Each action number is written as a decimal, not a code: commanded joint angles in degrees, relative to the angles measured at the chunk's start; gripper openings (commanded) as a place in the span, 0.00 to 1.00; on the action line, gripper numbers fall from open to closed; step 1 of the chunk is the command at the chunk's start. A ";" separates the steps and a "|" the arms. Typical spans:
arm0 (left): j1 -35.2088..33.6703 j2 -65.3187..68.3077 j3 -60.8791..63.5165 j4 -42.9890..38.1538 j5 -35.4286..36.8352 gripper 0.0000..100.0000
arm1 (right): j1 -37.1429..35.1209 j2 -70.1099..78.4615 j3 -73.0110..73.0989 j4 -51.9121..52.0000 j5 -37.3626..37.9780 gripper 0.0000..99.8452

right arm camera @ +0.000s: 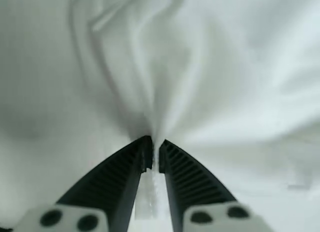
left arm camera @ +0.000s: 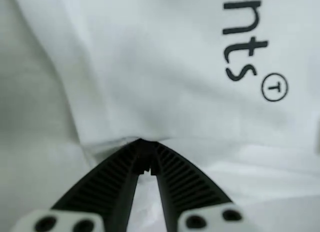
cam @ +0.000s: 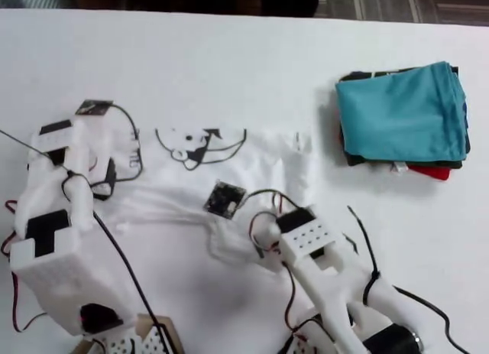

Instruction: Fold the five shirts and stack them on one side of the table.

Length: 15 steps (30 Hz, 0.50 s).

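Observation:
A white shirt (cam: 229,170) with a black cartoon print lies partly folded across the table's middle. My left gripper (left arm camera: 145,167) is shut on the shirt's edge (left arm camera: 125,142), near black lettering; in the high view that arm (cam: 69,186) sits at the shirt's left end. My right gripper (right arm camera: 151,159) is shut on a bunched fold of the white shirt (right arm camera: 150,91); its arm (cam: 306,243) stands at the shirt's near edge. A stack of folded shirts (cam: 403,113), teal on top with black and red beneath, rests at the right.
The white table (cam: 229,56) stretches bare behind the shirt and to the near right of the stack. Black and red cables (cam: 122,262) trail from both arms near the front edge.

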 commanded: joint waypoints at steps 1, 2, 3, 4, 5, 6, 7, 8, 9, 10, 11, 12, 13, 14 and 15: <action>-1.58 0.26 -0.57 -2.46 -0.09 0.03 | -0.22 0.13 -6.51 4.79 -0.18 0.02; -1.58 0.26 -0.57 -2.46 -0.09 0.03 | -0.22 0.13 -7.21 5.41 -0.18 0.02; -1.58 0.26 -0.57 -2.46 -0.09 0.03 | -0.31 0.13 -7.56 5.58 -0.18 0.02; -1.58 0.26 -0.57 -2.46 -0.09 0.03 | -0.40 0.13 -7.56 5.58 -0.18 0.02; -1.58 0.26 -0.57 -2.46 -0.09 0.03 | -0.57 0.13 -7.38 5.58 -0.18 0.02; -1.58 0.26 -0.57 -2.46 -0.09 0.03 | -0.57 0.22 -7.30 5.58 -0.18 0.02; -1.58 0.26 -0.57 -2.46 -0.09 0.03 | -0.57 0.22 -6.95 5.58 -0.18 0.02; -1.58 0.26 -0.57 -2.46 -0.09 0.03 | -0.57 0.22 -6.59 5.58 -0.18 0.02; -1.58 0.26 -0.57 -2.46 -0.09 0.03 | -0.57 0.22 -6.24 5.67 -0.26 0.02; -1.58 0.26 -0.57 -2.46 -0.09 0.03 | -0.57 0.22 -5.80 5.67 -0.26 0.03; -1.58 0.26 -0.57 -2.46 -0.09 0.03 | -0.48 0.22 -5.45 5.67 -0.35 0.05; -1.58 0.26 -0.57 -2.46 -0.09 0.03 | -0.31 0.22 -5.01 5.67 -0.44 0.09; -1.58 0.26 -0.57 -2.46 -0.09 0.03 | -0.22 0.22 -4.84 5.58 -0.53 0.12; -1.58 0.26 -0.57 -2.46 -0.09 0.03 | -0.22 0.22 -4.75 5.58 -0.35 0.15; -1.58 0.26 -0.57 -2.46 -0.09 0.03 | -0.22 0.13 -4.75 5.58 -0.26 0.16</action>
